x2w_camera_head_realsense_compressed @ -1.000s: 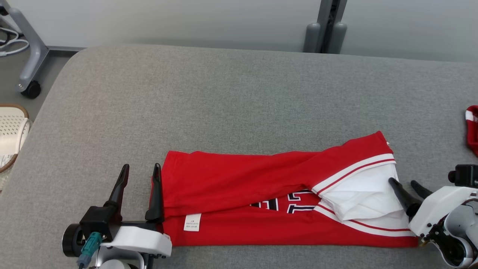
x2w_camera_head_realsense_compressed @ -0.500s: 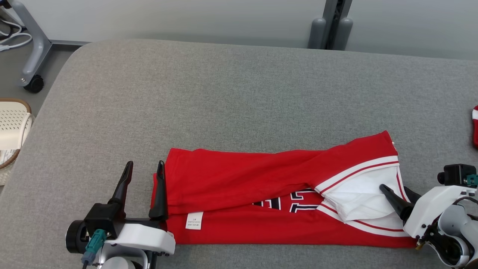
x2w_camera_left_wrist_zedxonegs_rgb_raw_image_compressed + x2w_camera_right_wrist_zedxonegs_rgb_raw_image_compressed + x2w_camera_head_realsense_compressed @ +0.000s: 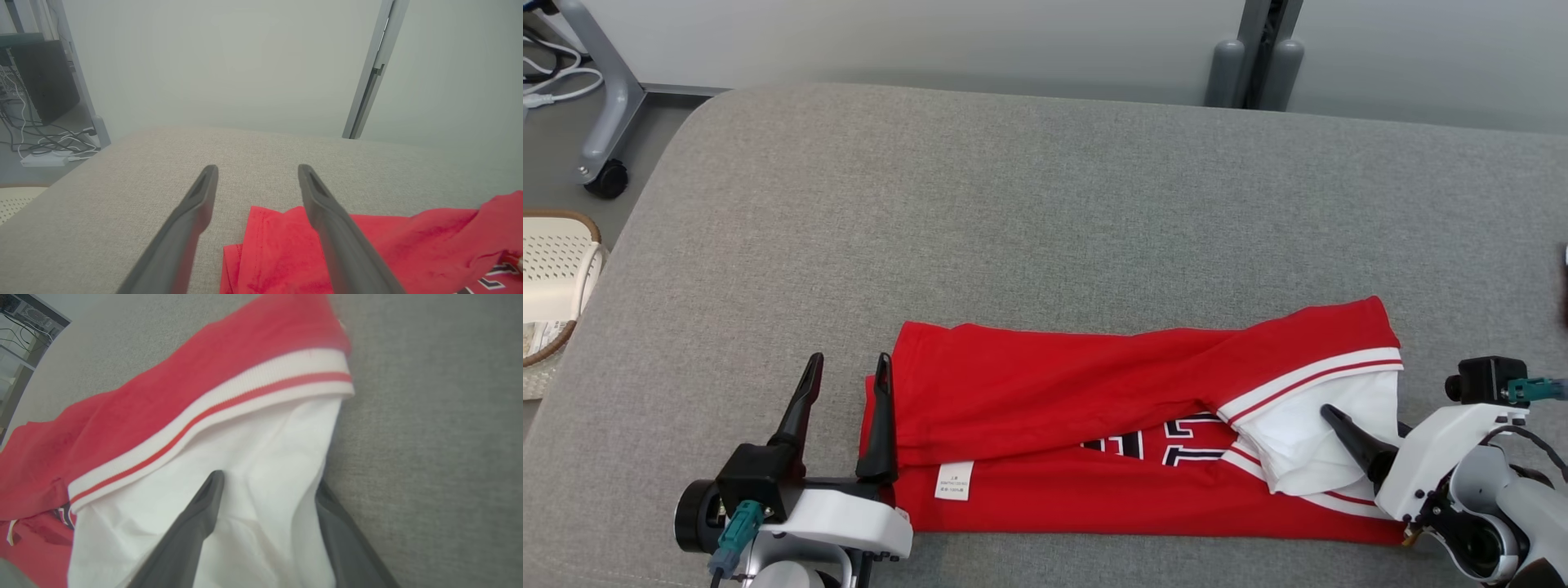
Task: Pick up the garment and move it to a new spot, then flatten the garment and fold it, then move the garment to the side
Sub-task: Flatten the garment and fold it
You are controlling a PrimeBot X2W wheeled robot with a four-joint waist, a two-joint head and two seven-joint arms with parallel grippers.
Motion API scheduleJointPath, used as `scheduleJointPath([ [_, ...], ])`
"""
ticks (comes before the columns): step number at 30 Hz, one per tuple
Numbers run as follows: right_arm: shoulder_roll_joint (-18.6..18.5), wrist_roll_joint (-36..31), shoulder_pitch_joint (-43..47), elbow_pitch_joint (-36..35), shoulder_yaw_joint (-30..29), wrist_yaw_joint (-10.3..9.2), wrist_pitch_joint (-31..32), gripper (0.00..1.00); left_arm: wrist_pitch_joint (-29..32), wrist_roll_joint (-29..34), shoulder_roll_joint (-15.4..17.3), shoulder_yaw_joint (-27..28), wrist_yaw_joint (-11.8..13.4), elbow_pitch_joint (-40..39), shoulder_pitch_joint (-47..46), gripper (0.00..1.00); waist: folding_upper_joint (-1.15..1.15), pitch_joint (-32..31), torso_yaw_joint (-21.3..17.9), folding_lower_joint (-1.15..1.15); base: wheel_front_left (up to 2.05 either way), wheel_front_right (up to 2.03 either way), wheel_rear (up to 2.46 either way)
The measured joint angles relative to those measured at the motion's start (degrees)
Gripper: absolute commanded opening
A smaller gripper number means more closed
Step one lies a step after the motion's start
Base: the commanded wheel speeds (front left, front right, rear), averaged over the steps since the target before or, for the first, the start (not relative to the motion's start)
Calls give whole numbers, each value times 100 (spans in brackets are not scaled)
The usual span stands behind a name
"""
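Red garment (image 3: 1094, 425); left end effector (image 3: 849, 359), right end effector (image 3: 1364, 418) both spread; probable risk: right catches white lining (image 3: 1298, 441) only, fold slips.

left gripper (image 3: 849, 359): two long fingers (image 3: 192, 216), dark grey, tapered to blunt tips, shallow recess seen near tips. fingers seated in black block (image 3: 756, 478); white moulded shell (image 3: 841, 514) fitted behind. teal connector (image 3: 734, 529) plugged beside black round housing (image 3: 690, 516).

right gripper (image 3: 1364, 418): same dark fingers, white shell, black camera block (image 3: 1482, 380) tipped with teal plug (image 3: 1531, 390), thin black cable (image 3: 1539, 445) looped over grey joint (image 3: 1494, 523).
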Motion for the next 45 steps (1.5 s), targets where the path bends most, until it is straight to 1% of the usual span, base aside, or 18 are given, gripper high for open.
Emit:
scheduleJointPath([
  [1, 1, 37, -15, 8, 33, 0, -9, 76, 0, 0, 1, 1, 1, 0, -1, 100, 0, 3, 2, 0, 0, 0, 0],
  [2, -1, 55, -30, 18, 62, 0, -19, 50, 0, -1, 1, 1, 1, 0, -3, 100, 0, 8, 7, 0, 0, 0, 0],
  [3, 1, 101, -60, 45, 134, 1, -52, 21, 0, -11, 1, 1, 2, 1, -5, 100, 0, 14, 18, 0, 0, 0, 0],
  [4, 18, 120, -76, 52, 180, 5, -66, 0, 0, -12, 1, 1, 2, 3, -5, 100, 0, 15, 22, 0, 0, 0, 0],
  [14, 10, 182, -229, 326, 461, 45, -360, 0, 0, -18, 0, 15, 18, 56, -9, 100, 0, -22, 13, 0, 0, 0, 0],
  [20, -110, 170, -348, 587, 583, 48, -419, 0, 0, -27, 0, 9, 16, 90, -9, 100, 0, -79, -24, 0, 0, 0, 0],
  [24, -267, 172, -406, 833, 613, 48, -444, 0, 0, -36, 1, 9, 15, 114, -8, 100, 0, -134, -52, 0, 0, 0, 0],
  [32, -736, 14, -598, 1344, 761, 38, -467, 0, 0, -48, 0, 18, 5, 147, 7, 100, 0, -236, -104, 0, 0, 0, 0],
  [36, -959, -159, -748, 1600, 870, 36, -432, 0, 0, -74, 1, 16, 0, 149, 15, 100, 0, -264, -126, 0, 0, 0, 0],
  [39, -1103, -480, -903, 1866, 1063, 36, -432, 0, 0, -87, 0, 14, 0, 154, 25, 100, 0, -287, -134, 0, 0, 0, 0],
  [42, -1128, -655, -1055, 2100, 1172, 36, -416, 0, 0, -94, 0, 16, 0, 158, 30, 100, 0, -317, -140, 0, 0, 0, 0],
  [45, -1055, -716, -1145, 2214, 1220, 36, -388, 0, 0, -159, 0, 23, 0, 177, 39, 100, 0, -351, -143, 0, 0, 0, 0],
])
